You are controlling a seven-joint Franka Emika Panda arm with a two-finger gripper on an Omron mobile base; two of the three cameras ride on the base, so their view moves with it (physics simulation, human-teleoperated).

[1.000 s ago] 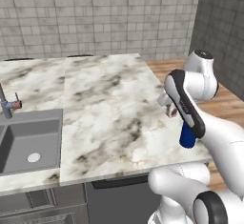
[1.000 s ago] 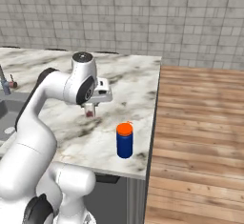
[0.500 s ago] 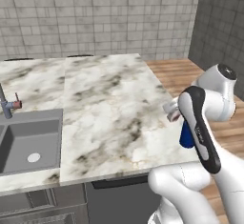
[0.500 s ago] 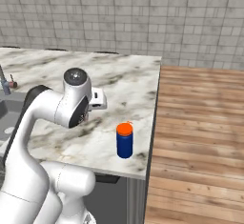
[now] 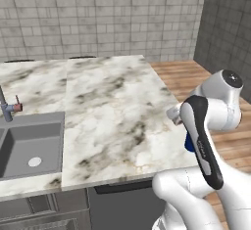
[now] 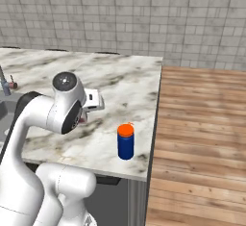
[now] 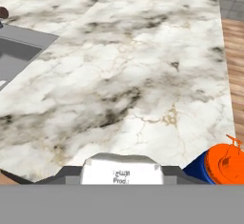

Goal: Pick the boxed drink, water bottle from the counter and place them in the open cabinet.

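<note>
The counter point(image 6: 120, 81) stretched wide, its sink point(image 5: 29, 143) basin at the left holding nothing visible. The water bottle point(image 6: 126, 142) stood upright near the counter's front right corner. The gripper point(image 7: 122, 170) was clenched on the boxed drink point(image 7: 121, 169), lifted just beside the bottle.

The left base camera is looking forward and down from behind the arm, taking in the desk point(image 5: 108, 111) with the sink point(image 5: 29, 146) at nine o'clock. The right base camera is covering the same desk from the other side, the water bottle point(image 6: 125, 142) near centre. The hand camera is skimming low and close over the marble, the bottle's cap at five o'clock.
</note>
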